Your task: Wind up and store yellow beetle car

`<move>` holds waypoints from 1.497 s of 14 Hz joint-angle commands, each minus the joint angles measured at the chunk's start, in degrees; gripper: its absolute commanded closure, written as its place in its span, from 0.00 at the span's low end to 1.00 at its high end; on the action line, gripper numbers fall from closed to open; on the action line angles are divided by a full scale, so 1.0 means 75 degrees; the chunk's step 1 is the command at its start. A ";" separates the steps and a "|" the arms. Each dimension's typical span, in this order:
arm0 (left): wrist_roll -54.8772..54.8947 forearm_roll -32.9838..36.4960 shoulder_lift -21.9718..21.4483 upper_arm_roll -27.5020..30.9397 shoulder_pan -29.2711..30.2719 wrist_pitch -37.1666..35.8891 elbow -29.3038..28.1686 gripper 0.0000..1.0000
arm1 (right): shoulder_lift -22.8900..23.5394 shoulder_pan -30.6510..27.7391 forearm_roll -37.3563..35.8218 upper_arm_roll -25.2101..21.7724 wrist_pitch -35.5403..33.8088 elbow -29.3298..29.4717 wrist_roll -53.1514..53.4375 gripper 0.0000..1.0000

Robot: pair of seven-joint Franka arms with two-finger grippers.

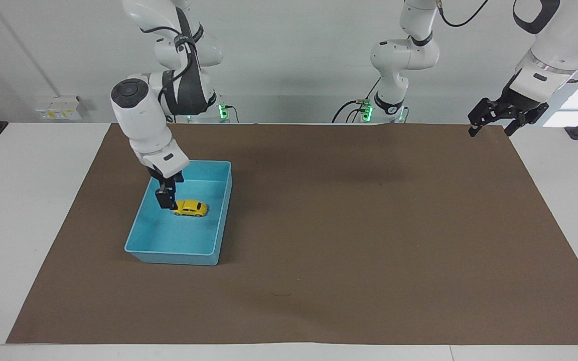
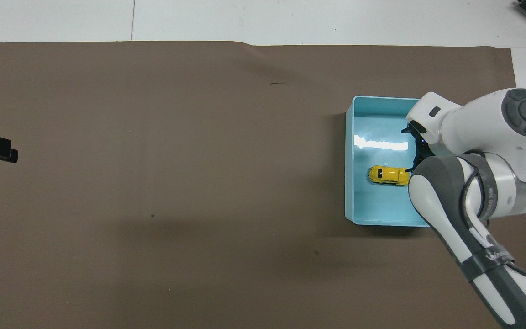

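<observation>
While our right pincer [image 1: 166, 199] hangs open and empty over the light blue bin [image 1: 138, 231], just beside one end of the yellow beetle car [image 1: 190, 207] and not gripping it, we judge the storing step done. The car sits on its wheels on the bin floor, about midway along the bin, clear of the walls. The bin itself stands on the brown mat [image 1: 369, 240] toward the right arm's end of the worktop. Whether the winding was carried out we cannot tell from what shows. What seems left for us is to lift the right arm away from the bin. Our left pincer [image 1: 489, 120] waits open and empty above the mat's corner at the left arm's end.
</observation>
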 commanded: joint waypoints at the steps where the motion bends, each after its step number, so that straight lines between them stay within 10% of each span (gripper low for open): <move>1: 0.0051 -0.0041 -0.0104 -0.0042 0.0092 -0.0113 -0.0018 0.00 | -0.0206 -0.0091 0.0068 0.0076 -0.0453 0.0215 0.0382 0.00; 21: 0.0051 -0.0041 -0.0104 -0.0042 0.0103 -0.0102 -0.0018 0.00 | -0.0992 0.0202 0.0337 -0.0452 -0.2539 0.1105 0.3007 0.00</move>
